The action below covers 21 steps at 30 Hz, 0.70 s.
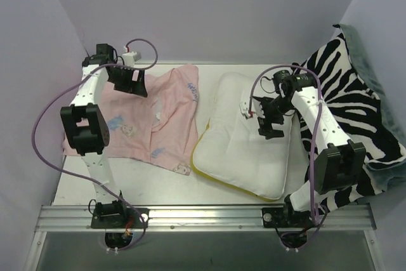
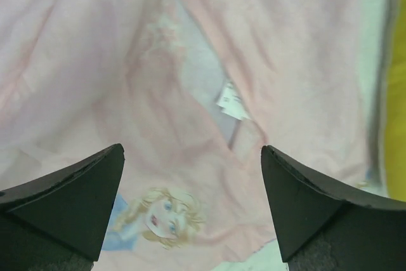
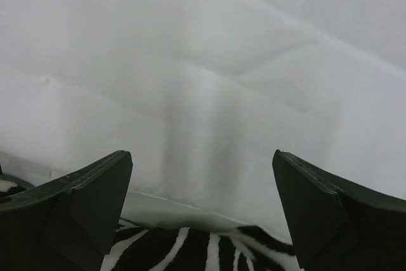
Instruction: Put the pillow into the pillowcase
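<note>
The pillowcase (image 1: 155,122) lies flat at the left with its pale pink side up, faint cartoon prints showing through. My left gripper (image 1: 132,84) hovers open over its upper middle part. In the left wrist view the pillowcase (image 2: 190,61) fills the frame, a blonde princess print between the open fingers of the left gripper (image 2: 193,204), which hold nothing. The white pillow (image 1: 244,141) with a yellow edge lies in the middle. My right gripper (image 1: 269,124) is open above its right side. In the right wrist view the right gripper (image 3: 203,211) frames the pillow (image 3: 203,74) edge, holding nothing.
A zebra-striped blanket (image 1: 355,103) is heaped at the right, beside the pillow's right edge, and shows at the bottom of the right wrist view as the blanket (image 3: 203,252). The pillow's yellow band (image 2: 396,125) borders the pillowcase. Purple walls close the back and sides.
</note>
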Available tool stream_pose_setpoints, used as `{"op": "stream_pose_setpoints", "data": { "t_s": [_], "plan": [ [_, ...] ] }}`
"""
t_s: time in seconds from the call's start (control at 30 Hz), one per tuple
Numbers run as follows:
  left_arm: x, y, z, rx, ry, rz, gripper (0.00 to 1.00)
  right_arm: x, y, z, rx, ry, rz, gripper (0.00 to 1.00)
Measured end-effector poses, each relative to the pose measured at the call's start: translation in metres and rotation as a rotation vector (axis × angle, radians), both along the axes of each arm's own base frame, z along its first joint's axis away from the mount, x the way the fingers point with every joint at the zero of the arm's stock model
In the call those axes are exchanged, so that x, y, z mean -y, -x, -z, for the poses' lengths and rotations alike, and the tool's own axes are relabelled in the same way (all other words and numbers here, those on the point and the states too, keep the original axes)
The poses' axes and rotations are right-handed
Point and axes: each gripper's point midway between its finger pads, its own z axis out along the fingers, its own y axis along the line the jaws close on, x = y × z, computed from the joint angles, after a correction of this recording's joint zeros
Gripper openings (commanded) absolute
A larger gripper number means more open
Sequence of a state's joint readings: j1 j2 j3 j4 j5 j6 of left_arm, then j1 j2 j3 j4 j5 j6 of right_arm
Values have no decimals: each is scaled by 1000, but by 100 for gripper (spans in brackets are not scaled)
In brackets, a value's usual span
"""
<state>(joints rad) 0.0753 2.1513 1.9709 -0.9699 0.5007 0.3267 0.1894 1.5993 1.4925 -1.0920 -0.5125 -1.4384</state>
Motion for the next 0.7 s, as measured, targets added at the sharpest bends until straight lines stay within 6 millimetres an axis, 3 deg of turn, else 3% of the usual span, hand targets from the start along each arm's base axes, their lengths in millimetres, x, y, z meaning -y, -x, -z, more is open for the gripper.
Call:
{"op": "stream_pose_setpoints", "data": {
  "t_s": [0.13,0.23,0.43,0.6,0.63,0.67,0.7],
  "plan": [
    [20,53,-56,41,88,31,97,-9,27,8,-30,-55,-283,100],
    [29,95,-73,34,132,29,97,-15,31,23,-83,-86,-372,100],
    [30,164,-62,-32,129,-8,97,-25,34,64,-191,-108,-462,100],
    [15,189,-53,-62,117,-68,97,-31,47,110,-216,-93,-523,97],
    [13,190,-52,-63,115,-78,97,-32,48,120,-220,-87,-531,93],
    [10,191,-51,-64,111,-87,98,-33,48,128,-218,-82,-538,76],
    [8,192,-50,-66,107,-94,98,-34,47,134,-209,-81,-548,65]
  ]
}}
